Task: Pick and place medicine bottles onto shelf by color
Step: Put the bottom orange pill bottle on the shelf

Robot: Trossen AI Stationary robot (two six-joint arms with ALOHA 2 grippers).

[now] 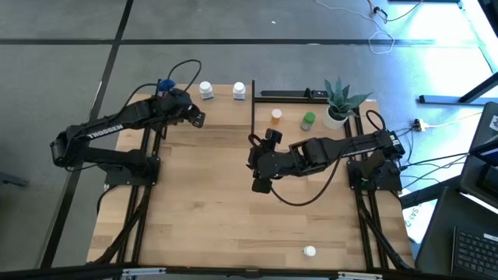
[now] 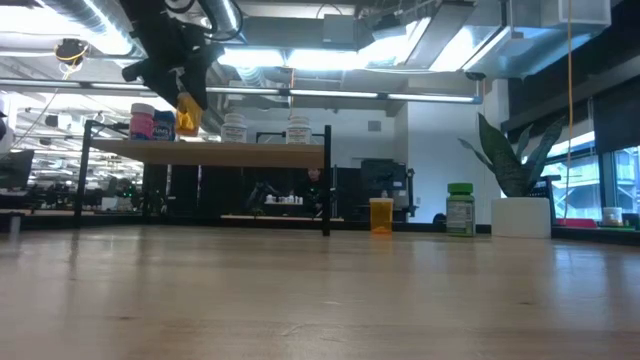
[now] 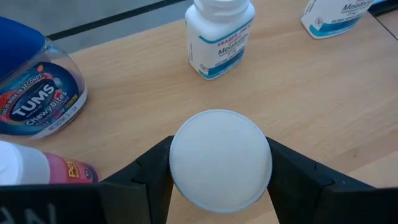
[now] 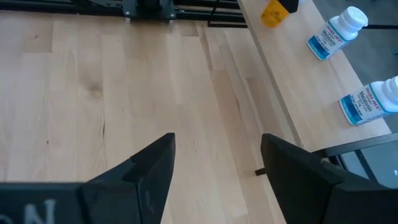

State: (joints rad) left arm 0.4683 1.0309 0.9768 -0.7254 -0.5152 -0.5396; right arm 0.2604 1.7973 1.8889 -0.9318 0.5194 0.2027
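Held bottle [image 3: 220, 160] showing only its white cap, body hidden beneath, pink bottle [image 3: 43, 172] cut off at frame edge, blue Tums bottle [image 3: 38, 84] partly cropped, tabletop white object [image 1: 310, 250] too small to identify, shelf labels unreadable from low view.

Four bottles [image 2: 236, 127] stand on the shelf [image 2: 210, 151]; two more bottles [image 1: 308, 120] sit right of it beside the plant [image 1: 340, 101].
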